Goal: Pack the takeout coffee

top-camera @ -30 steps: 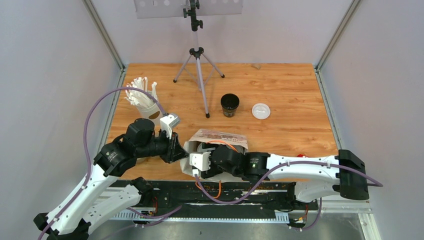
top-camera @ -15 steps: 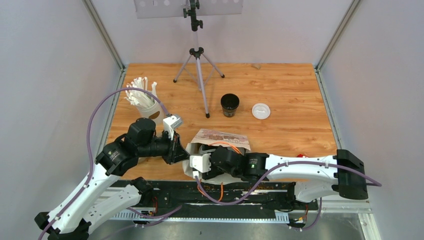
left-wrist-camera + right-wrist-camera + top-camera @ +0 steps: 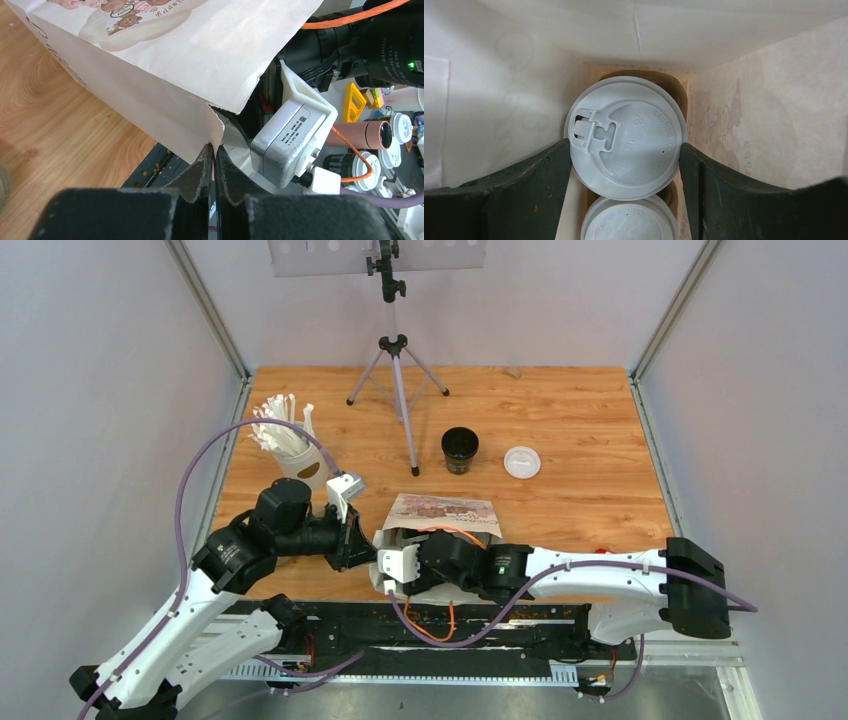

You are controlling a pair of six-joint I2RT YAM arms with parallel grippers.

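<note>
A robotics lab test cell: plain white panel walls (image 3: 100,390) enclose a wooden table (image 3: 570,410) holding a tripod (image 3: 397,390).

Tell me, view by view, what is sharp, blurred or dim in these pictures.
Top external: evenly lit and sharp, tripod shadow faint on the table. Left wrist: left fingers dark and blurred, paper bag bright and crisp. Right wrist: dim, right fingers dark and soft, upper lid sharp enough to read its lettering.

"caution" on the white lid (image 3: 626,150); "damiao" on the black motor housing (image 3: 395,45)
</note>
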